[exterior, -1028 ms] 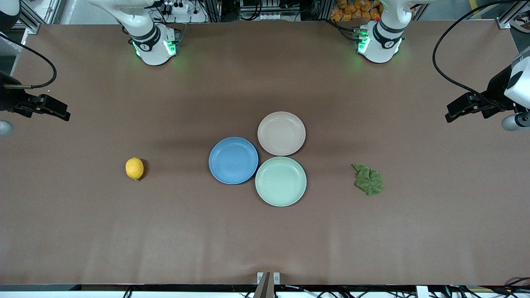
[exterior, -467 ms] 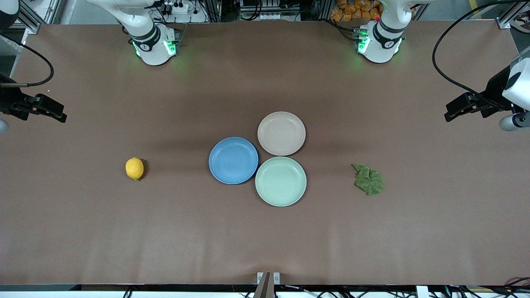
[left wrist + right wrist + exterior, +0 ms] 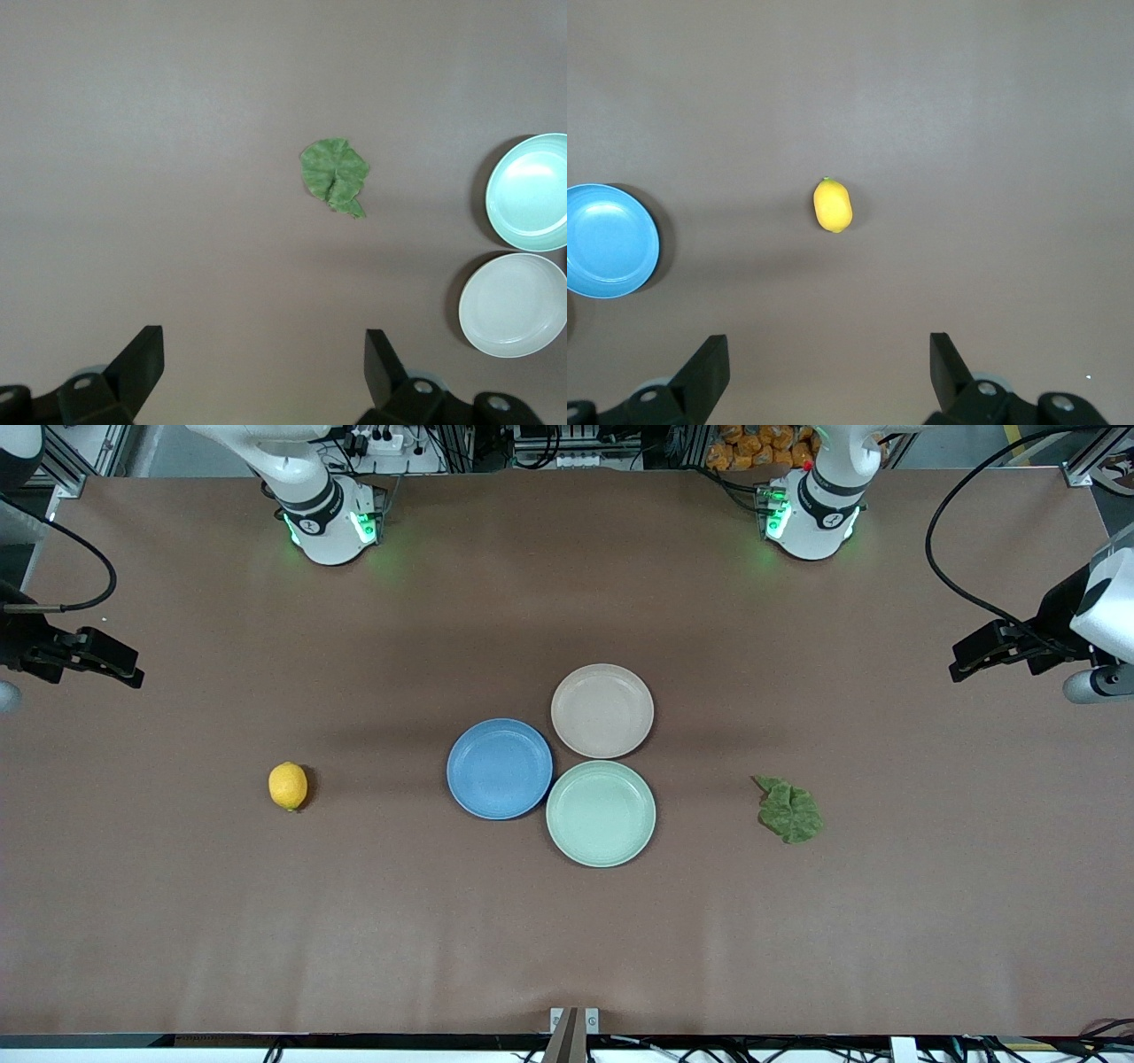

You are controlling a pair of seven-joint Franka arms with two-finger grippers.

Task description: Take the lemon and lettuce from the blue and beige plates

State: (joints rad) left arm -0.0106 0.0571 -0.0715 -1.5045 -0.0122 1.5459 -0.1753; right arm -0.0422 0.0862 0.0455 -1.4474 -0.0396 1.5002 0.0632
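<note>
The lemon (image 3: pixel 288 786) lies on the bare table toward the right arm's end, also in the right wrist view (image 3: pixel 833 205). The lettuce (image 3: pixel 789 810) lies flat on the table toward the left arm's end, also in the left wrist view (image 3: pixel 334 174). The blue plate (image 3: pixel 500 769) and the beige plate (image 3: pixel 602 710) sit empty mid-table, slightly apart. My left gripper (image 3: pixel 263 363) is open and empty, high over the table's left-arm end. My right gripper (image 3: pixel 829 367) is open and empty, high over the right-arm end.
A pale mint-green plate (image 3: pixel 601 813) sits empty against the blue and beige plates, nearest the front camera. The two arm bases (image 3: pixel 330 522) stand along the table's robot edge. A black cable (image 3: pixel 961 558) hangs by the left arm.
Both grippers have stayed nearly still. The lemon, lettuce and plates have not moved.
</note>
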